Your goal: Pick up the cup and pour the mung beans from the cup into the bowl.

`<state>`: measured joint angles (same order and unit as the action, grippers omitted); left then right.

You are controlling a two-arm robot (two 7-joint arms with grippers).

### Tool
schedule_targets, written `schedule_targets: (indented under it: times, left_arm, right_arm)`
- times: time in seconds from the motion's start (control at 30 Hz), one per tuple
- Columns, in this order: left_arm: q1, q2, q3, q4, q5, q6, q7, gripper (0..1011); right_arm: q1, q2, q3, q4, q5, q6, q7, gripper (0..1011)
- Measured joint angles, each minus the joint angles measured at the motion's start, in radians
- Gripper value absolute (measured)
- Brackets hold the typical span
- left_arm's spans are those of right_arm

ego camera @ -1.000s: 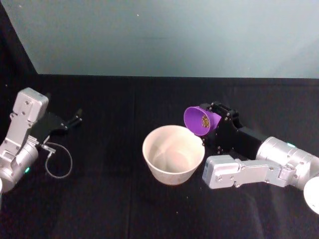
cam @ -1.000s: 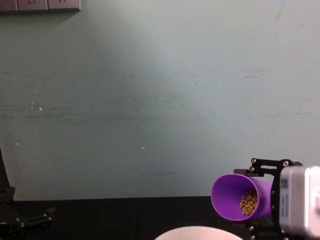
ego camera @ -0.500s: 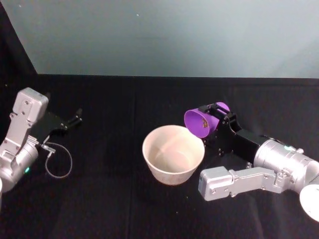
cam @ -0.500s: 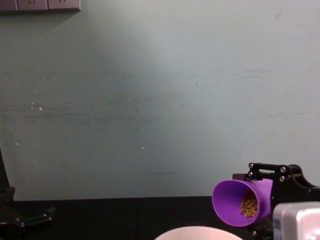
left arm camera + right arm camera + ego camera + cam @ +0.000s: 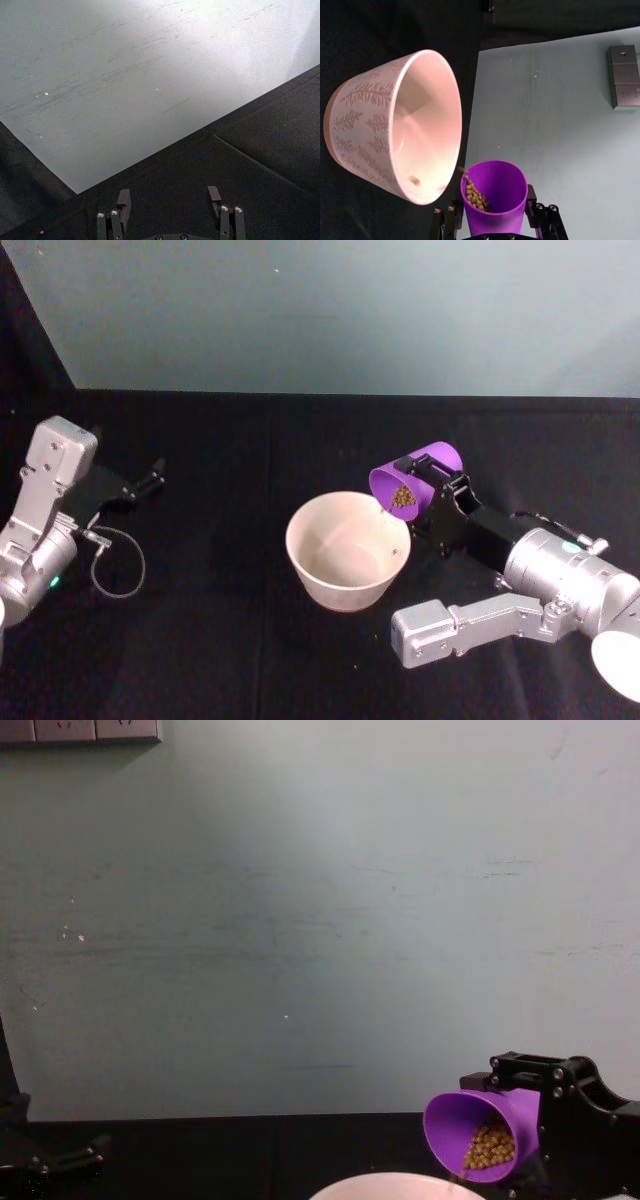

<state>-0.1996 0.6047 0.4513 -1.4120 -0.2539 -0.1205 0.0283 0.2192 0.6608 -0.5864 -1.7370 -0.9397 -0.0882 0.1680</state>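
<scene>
Right gripper (image 5: 428, 483) had its fingers (image 5: 542, 223) closed snug on the cup (image 5: 420, 465), which was tipped on its side over the bowl (image 5: 345, 588) rim at the bowl's 2 o'clock. Mung beans (image 5: 472, 192) crowded the cup's lip, some spilling over. Left gripper (image 5: 148, 480) sat at the bowl's 9 o'clock, well apart, fingers spread wide. Open table (image 5: 220, 640) lay between them.

You have a black tabletop (image 5: 230, 650) backed by a pale blue-green wall (image 5: 300, 900), marked with fine scratches and small white specks. A grey socket plate (image 5: 80, 730) sits high on that wall, at the chest view's upper left.
</scene>
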Motion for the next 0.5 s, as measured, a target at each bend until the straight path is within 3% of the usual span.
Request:
schedule_targets:
  times: [0.5]
  left_arm:
    - [0.000,0.000,0.000,0.000,0.000,0.000,0.000,1000]
  right_arm:
    - [0.013,0.010,-0.031,0.001,-0.077,0.011,-0.026,726]
